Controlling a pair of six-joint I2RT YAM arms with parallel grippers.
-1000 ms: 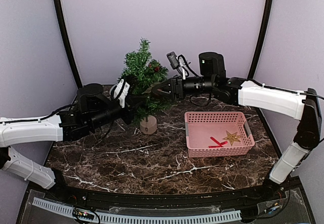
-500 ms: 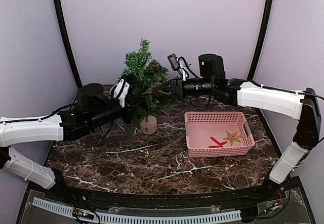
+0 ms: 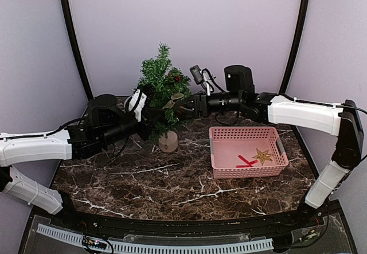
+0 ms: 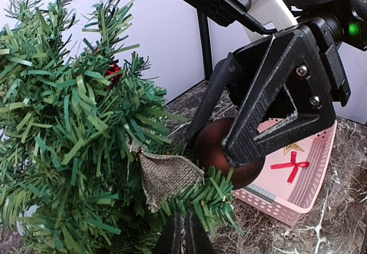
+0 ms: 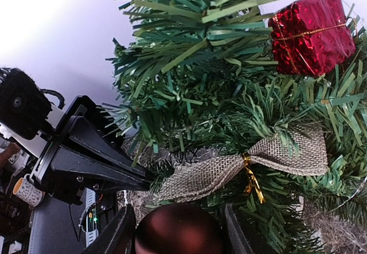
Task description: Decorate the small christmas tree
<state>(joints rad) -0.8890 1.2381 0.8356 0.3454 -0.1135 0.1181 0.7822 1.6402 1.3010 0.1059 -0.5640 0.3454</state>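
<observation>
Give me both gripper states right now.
Left gripper: closed, midway up the small christmas tree; hold unclear.
Right gripper: holding the dark ball ornament.

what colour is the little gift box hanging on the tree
Gift box: shiny red, gold string; right wrist view.

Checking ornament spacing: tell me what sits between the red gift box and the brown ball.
A burlap bow on the small christmas tree; right wrist view shows it.
</observation>
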